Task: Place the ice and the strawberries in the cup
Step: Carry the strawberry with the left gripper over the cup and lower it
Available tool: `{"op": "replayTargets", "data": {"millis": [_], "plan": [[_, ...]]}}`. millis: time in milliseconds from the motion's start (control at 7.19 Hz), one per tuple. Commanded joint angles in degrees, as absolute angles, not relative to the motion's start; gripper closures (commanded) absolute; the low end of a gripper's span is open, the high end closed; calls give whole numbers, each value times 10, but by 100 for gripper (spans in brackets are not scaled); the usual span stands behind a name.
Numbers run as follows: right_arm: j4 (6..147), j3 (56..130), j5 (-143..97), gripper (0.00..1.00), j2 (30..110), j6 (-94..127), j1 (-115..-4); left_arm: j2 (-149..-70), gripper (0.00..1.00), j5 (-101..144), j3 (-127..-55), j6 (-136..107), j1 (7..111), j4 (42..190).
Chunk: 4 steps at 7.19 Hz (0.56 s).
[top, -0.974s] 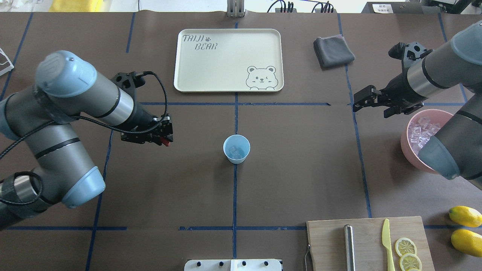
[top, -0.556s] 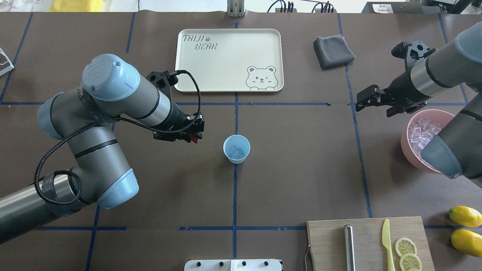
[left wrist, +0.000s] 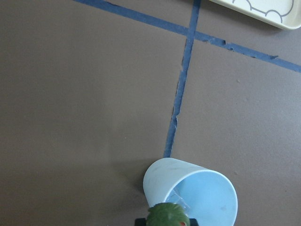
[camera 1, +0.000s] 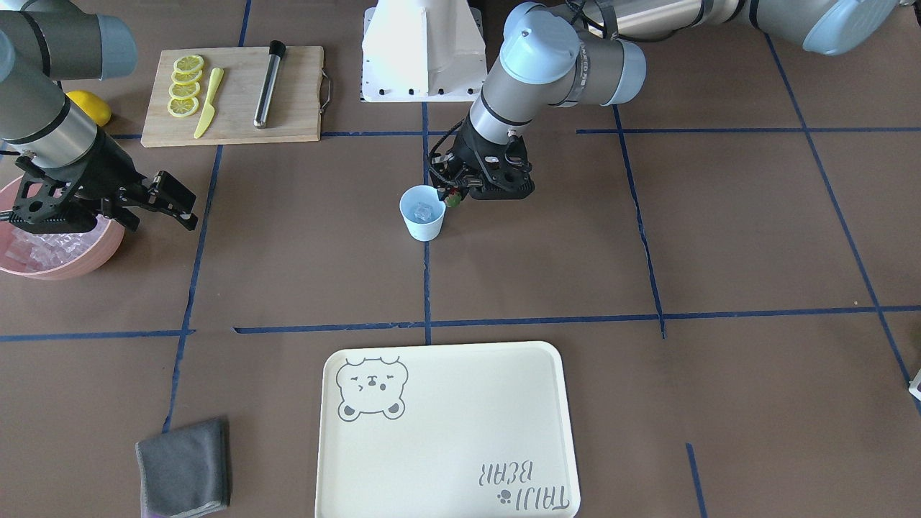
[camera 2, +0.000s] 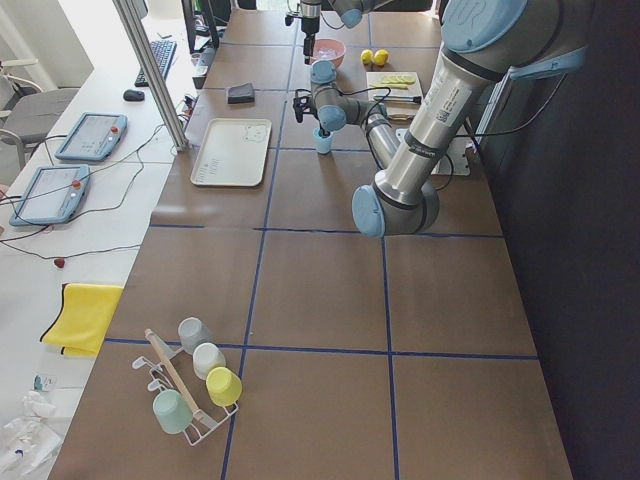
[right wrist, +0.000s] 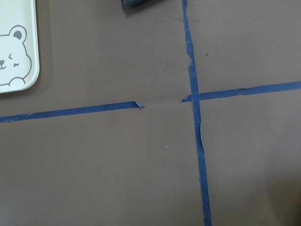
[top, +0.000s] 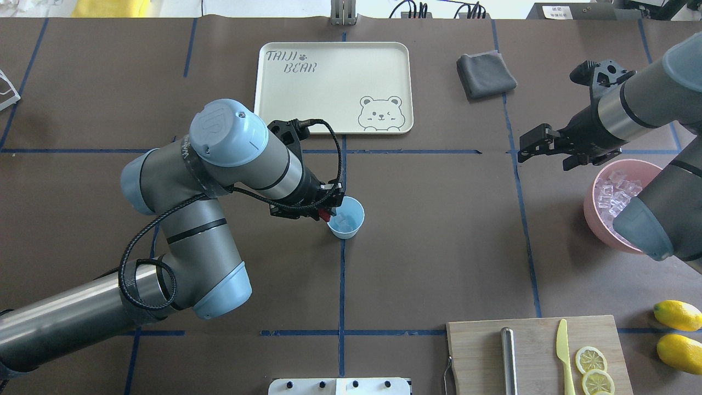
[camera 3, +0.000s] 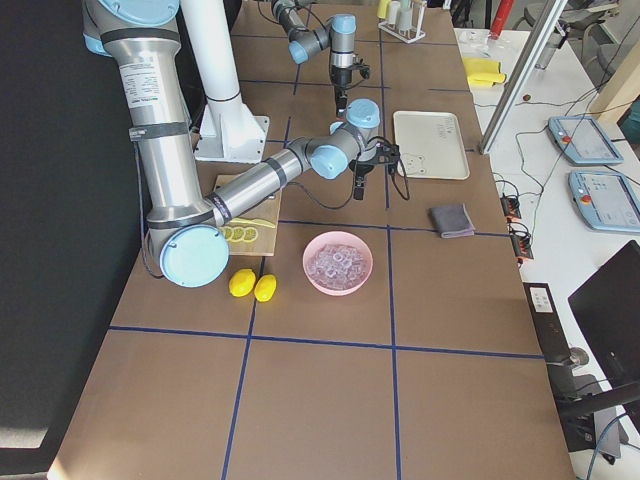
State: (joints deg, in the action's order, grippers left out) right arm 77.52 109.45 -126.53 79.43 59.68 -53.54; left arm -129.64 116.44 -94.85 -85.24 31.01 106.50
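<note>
Strawberry [camera 1: 452, 200] first: it sits pinched in the left gripper [top: 326, 209], red body between the fingers and green top facing the wrist camera, right at the near-left rim of the cup [top: 345, 218]. That is the big change. 1 second ago this gripper hung well to the left of the cup, and the arm has since swung across the table to bring the fruit up against the rim. In the wrist view the leafy top overlaps the cup's edge at the bottom of the frame, so the berry looks to be over or just short of the opening, but I cannot tell which. The cup stands upright on the tape line at the table's middle, with ice [top: 343, 220] already lying in its bottom, so the ice half of the job appears done, at least in part. Further right, the right gripper [top: 540, 148] hangs empty with its fingers spread, just beside the pink bowl [top: 589, 206] of spare cubes, having barely shifted over the same second. My reading is that the strawberry drop is the step in hand: a little more travel over the mouth, then a release. A careless nudge at the rim could tip such a light cup.
</note>
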Motion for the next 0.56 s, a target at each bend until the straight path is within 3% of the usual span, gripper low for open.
{"op": "replayTargets", "data": {"millis": [0, 139, 417], "plan": [[774, 1095, -1265, 1, 795, 597, -535, -1323, 94, 1164, -923, -853, 308, 1066], [775, 1095, -1266, 1, 795, 597, -535, -1323, 90, 1164, -922, -853, 308, 1067], [775, 1095, -1266, 1, 795, 597, -535, -1323, 66, 1164, -909, -852, 307, 1092]]}}
